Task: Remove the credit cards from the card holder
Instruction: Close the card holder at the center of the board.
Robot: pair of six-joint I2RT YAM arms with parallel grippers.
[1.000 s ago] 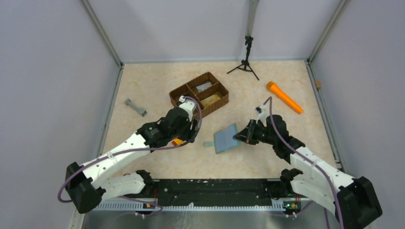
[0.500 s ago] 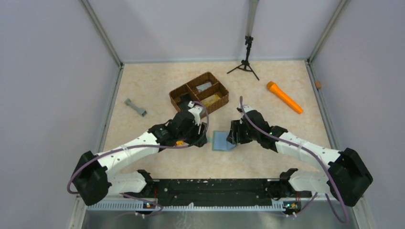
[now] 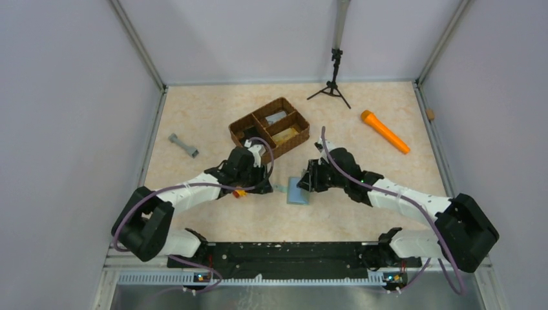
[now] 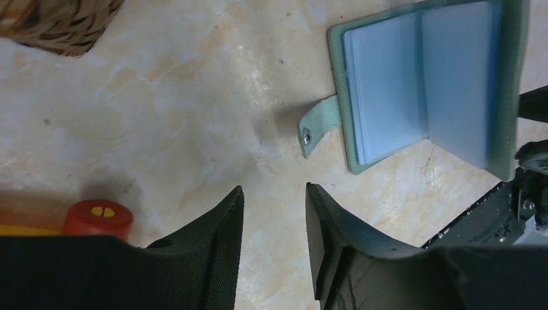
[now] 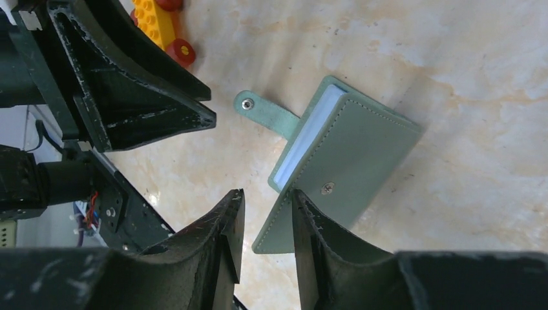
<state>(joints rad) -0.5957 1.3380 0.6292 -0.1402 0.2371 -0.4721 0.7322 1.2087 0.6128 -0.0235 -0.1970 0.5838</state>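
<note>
The card holder (image 3: 298,191) lies on the table between my two grippers. In the left wrist view it is open (image 4: 420,84), showing pale blue-clear pockets, with its tab (image 4: 320,123) pointing at my fingers. In the right wrist view its grey-green cover (image 5: 352,161) stands half raised. I cannot make out any credit cards in the pockets. My left gripper (image 4: 274,200) is open and empty, just short of the tab. My right gripper (image 5: 266,197) is open, with the cover's edge resting against one finger (image 5: 304,219).
The brown woven basket (image 3: 270,127) stands just behind the grippers, with a pale grey flat piece (image 3: 276,117) in its far compartment. A yellow and red toy (image 3: 239,192) lies by my left gripper. An orange stick (image 3: 384,132), a grey bar (image 3: 183,144) and a black tripod (image 3: 333,84) lie farther off.
My right gripper has moved left along the holder and tipped its cover up, so the holder looks narrower. My left gripper has closed in on the tab side.
</note>
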